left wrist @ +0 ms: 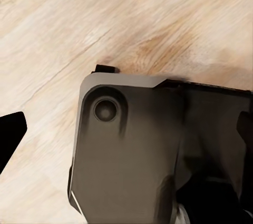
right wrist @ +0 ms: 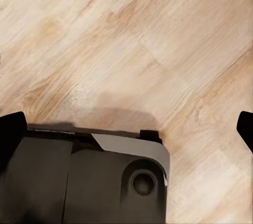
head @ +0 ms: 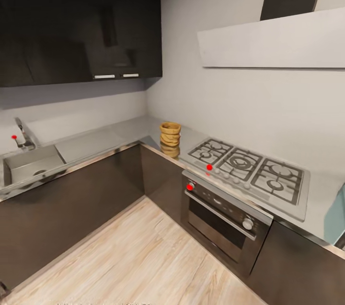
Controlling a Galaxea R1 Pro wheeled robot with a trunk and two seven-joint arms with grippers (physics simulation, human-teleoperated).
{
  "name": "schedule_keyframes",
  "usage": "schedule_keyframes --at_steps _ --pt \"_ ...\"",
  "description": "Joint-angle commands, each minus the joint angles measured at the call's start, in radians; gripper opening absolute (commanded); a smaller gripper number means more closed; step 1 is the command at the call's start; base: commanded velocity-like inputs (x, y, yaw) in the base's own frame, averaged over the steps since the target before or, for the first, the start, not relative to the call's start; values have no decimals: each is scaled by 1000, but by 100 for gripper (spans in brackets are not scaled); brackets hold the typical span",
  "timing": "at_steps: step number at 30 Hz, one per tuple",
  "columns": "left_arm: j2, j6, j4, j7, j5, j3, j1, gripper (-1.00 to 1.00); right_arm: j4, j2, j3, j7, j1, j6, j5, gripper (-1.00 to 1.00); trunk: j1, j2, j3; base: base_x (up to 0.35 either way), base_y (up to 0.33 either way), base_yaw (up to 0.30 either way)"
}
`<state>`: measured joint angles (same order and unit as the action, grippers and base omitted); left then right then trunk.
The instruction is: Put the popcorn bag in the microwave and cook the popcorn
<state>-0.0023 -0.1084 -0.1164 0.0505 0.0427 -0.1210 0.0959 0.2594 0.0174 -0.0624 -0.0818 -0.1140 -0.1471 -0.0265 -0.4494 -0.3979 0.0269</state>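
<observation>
The popcorn bag [head: 170, 135], a tan crumpled paper sack, stands upright on the grey steel countertop [head: 124, 130] in the corner, just left of the gas hob. A pale blue sliver [head: 335, 214] at the frame's right edge may be the microwave; too little shows to tell. In the left wrist view my left gripper [left wrist: 126, 129] hangs open over the floor and my own dark base, its black fingertips [left wrist: 11, 134] far apart. My right gripper [right wrist: 129, 129] is open as well, with nothing between its fingertips [right wrist: 12, 129]. The popcorn is in plain view.
A gas hob [head: 249, 166] sits above a steel built-in oven [head: 223, 219] with knobs. A sink [head: 31, 163] with a tap lies at the left. Dark wall cabinets [head: 76, 22] hang above. Pale wood floor [head: 139, 257] lies between me and the counters.
</observation>
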Motion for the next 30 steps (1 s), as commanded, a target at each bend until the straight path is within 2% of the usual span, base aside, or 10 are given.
schedule_keyframes --at_steps 1,16,22,30 --pt "0 -3 1 5 5 -7 -2 100 -1 1 -6 0 0 -3 -3 100 -1 -2 2 0 0 276" --pt "4 -1 1 3 7 -12 -7 100 -3 -2 -8 22 2 -4 -3 100 -1 -2 2 0 0 277" --pt "5 3 1 2 6 -11 -7 100 -3 -2 -31 29 2 -5 -3 100 -1 -2 2 0 0 279" --pt "5 4 1 2 6 -12 -7 100 -3 -2 -33 28 2 -4 -3 100 -1 -2 2 0 0 279"
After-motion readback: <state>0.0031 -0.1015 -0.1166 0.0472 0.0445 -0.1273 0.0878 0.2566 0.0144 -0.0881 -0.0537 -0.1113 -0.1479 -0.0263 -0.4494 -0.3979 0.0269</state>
